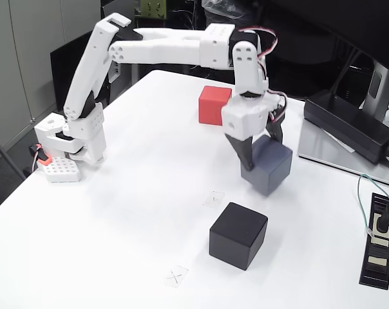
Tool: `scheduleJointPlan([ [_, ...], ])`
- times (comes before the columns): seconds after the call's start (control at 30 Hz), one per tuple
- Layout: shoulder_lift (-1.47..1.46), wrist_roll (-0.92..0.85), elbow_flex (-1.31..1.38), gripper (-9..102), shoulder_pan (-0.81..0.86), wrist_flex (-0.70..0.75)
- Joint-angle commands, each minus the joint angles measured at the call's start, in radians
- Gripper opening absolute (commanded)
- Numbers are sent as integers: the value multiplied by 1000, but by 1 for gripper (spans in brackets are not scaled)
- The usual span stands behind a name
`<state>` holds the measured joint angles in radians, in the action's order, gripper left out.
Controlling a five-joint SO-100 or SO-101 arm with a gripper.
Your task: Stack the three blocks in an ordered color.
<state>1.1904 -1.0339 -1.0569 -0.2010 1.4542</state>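
So far 0 blocks are stacked. The gripper (259,154) fingers clamp the blue-grey block (268,165), apparently lifted mid-table; black block (238,235) and red block (214,104) wait apart.

Office or lab: white table (117,212), grey cabinets (27,58) behind, monitor stand with a long black box on it, power strip (378,241), taped X mark (176,277) on tabletop.

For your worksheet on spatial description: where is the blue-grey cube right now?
In the fixed view, the blue-grey cube sits right of centre, gripped by the gripper, between the red cube behind and the black cube in front.
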Motion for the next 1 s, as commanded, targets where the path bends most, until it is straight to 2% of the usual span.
scheduleJointPlan([
  [0.0, 97, 15, 71, 2, -58, 80],
  [0.1, 135, 77, 100, 2, -147, 127],
  [0.67, 347, 308, 98, 2, -660, 130],
  [0.97, 359, 311, 95, 2, -693, 130],
])
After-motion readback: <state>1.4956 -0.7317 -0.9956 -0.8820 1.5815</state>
